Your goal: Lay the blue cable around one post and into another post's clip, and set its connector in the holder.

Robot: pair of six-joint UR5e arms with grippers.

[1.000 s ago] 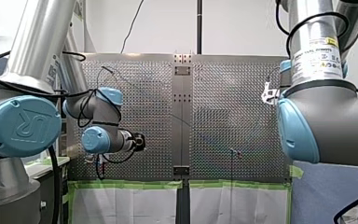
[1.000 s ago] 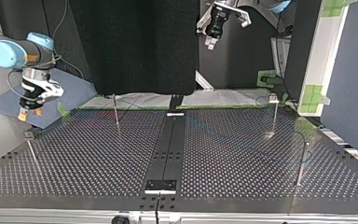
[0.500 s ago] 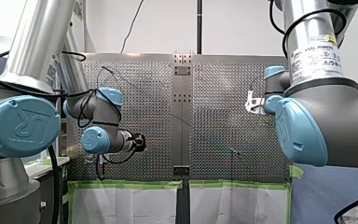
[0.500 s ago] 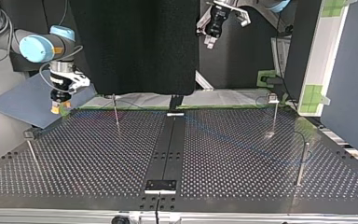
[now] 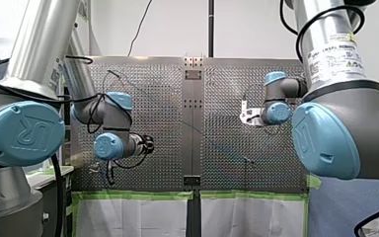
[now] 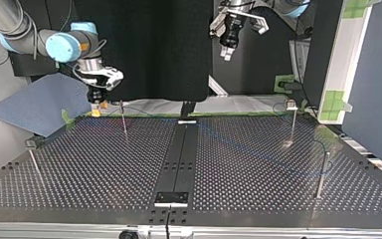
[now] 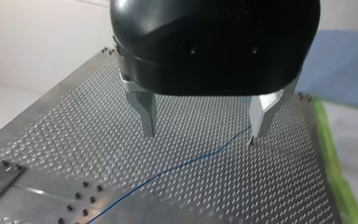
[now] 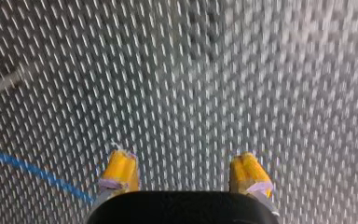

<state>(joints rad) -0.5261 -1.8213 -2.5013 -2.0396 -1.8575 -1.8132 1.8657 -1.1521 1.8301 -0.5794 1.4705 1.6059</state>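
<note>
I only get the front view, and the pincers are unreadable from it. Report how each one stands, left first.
Observer: The left wrist view shows my left pincer open, with nothing between its metal fingers.
Operator: Now the right one.
Observer: In the right wrist view my right pincer is open as well, its yellow pads apart and empty.
Operator: Find the blue cable for me.
Observer: The blue cable lies loose on the perforated table beneath the left pincer. Neither pincer grips it.
</note>
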